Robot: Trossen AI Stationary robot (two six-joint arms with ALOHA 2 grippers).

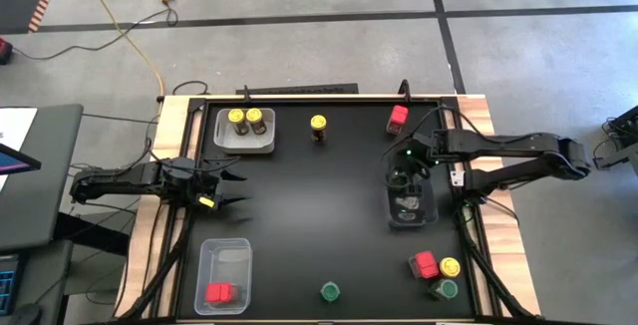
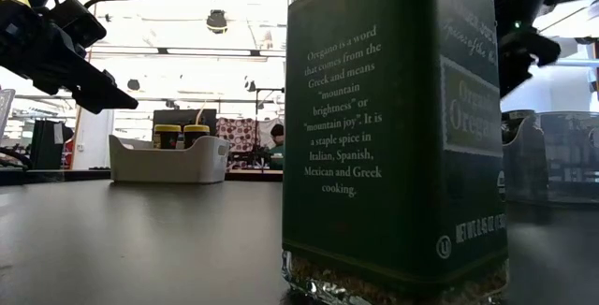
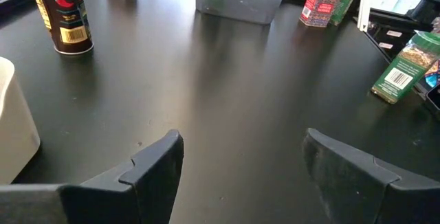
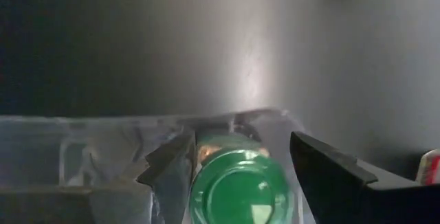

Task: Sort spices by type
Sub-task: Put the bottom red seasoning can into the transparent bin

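Black table top [image 1: 319, 215], concrete floor around it. Right gripper [image 1: 403, 177] sits over the clear bin [image 1: 411, 208] at the table's right side; its fingers flank a green-lidded jar [image 4: 237, 189] in the bin, can't tell if they touch it. Left gripper [image 1: 231, 188] hovers at the left edge, fingers spread, nothing between them. Two yellow-lidded jars [image 1: 246, 121] stand in the far-left bin [image 1: 244, 144], a red container [image 1: 218, 292] in the near-left bin [image 1: 224, 255]. The other spices stand loose on the table.
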